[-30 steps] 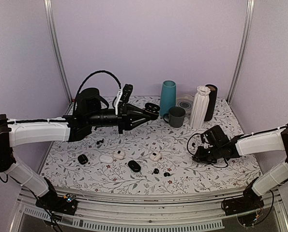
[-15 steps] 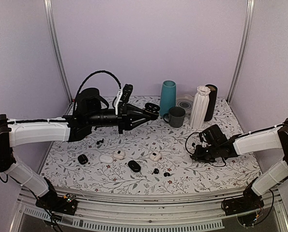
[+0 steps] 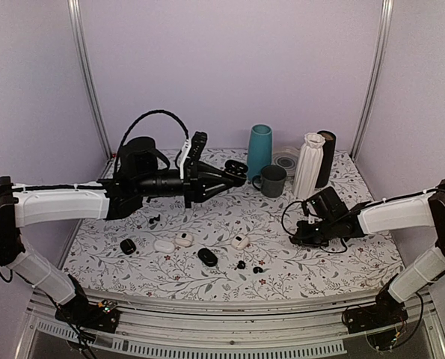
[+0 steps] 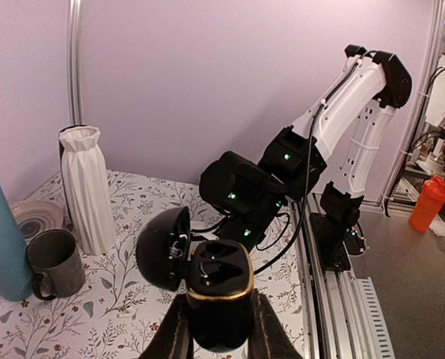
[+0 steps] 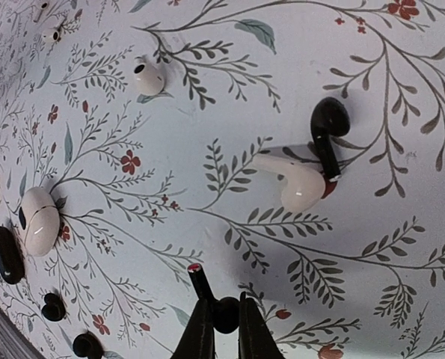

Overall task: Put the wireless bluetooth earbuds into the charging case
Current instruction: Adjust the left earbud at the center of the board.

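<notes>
My left gripper is shut on an open black charging case with a gold rim. It holds the case above the table with the lid swung left and both wells empty; the case also shows in the top view. My right gripper is shut on a black earbud with a red-tipped stem, close over the cloth. In the top view the right gripper is at the table's right. Two tiny black buds lie near the front edge.
A black stemmed earbud and a white one lie crossed ahead of my right gripper; another white bud lies farther off. White cases and black oval cases sit mid-front. A teal vase, grey mug and white vase stand at the back.
My right gripper has moved a little to the left over the table. The left arm and the open case have hardly moved.
</notes>
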Controlling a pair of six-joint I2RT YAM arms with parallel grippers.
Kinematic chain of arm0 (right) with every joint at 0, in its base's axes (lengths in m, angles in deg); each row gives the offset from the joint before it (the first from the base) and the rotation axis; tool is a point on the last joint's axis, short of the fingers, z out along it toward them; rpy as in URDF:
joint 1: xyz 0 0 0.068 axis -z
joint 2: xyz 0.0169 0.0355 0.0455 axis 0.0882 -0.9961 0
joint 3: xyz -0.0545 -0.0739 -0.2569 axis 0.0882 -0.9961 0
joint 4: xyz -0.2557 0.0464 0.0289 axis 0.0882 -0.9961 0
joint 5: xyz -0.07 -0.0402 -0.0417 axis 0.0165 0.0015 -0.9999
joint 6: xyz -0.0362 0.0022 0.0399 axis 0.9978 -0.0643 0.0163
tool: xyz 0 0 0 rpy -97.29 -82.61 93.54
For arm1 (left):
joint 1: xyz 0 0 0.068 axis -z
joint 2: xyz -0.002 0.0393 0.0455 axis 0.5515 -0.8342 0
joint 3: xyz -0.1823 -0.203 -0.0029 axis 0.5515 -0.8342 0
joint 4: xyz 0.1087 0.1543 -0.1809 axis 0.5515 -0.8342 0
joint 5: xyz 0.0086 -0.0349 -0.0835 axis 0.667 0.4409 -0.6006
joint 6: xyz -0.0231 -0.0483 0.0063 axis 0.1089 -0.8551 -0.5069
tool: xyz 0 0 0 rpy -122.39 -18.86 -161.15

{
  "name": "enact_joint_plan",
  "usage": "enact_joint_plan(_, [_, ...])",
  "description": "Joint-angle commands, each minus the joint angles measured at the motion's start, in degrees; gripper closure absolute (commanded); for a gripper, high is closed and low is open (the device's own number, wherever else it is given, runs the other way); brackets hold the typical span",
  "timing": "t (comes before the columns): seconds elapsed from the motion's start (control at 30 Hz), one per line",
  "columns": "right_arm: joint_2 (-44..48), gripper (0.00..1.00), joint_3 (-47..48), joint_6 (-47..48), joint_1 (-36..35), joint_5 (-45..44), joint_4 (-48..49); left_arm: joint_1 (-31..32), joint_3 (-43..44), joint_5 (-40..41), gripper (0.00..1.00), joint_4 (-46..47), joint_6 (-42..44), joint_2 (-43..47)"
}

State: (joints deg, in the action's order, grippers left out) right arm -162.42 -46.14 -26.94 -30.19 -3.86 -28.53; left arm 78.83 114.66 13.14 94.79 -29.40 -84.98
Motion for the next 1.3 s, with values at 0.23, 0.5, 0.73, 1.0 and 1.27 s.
enact_joint_plan(0.23, [-4.08,0.93,1.44,0.98,-0.41,15.81,1.02,3.01,1.14,4.34,1.00,-2.15,4.26,-2.17])
enact_joint_plan(0.5, [-1.60,0.82,-3.25,-8.44,-0.40,8.58,4.53,3.12,1.11,4.38,1.00,-2.77,4.58,-1.67])
enact_joint_plan(0.73, [3.62,0.82,-4.44,-9.91,-0.35,1.38,2.89,3.07,0.89,4.76,1.00,-3.12,4.97,-1.12])
enact_joint_plan(1.0, [3.81,0.82,-3.19,-9.81,-0.51,0.29,0.14,3.07,1.17,4.30,1.00,-2.85,4.68,-1.43])
enact_joint_plan(1.27, [10.02,0.76,-6.49,-16.24,-2.59,1.98,2.49,3.07,1.00,4.21,1.00,-2.70,4.53,-1.24])
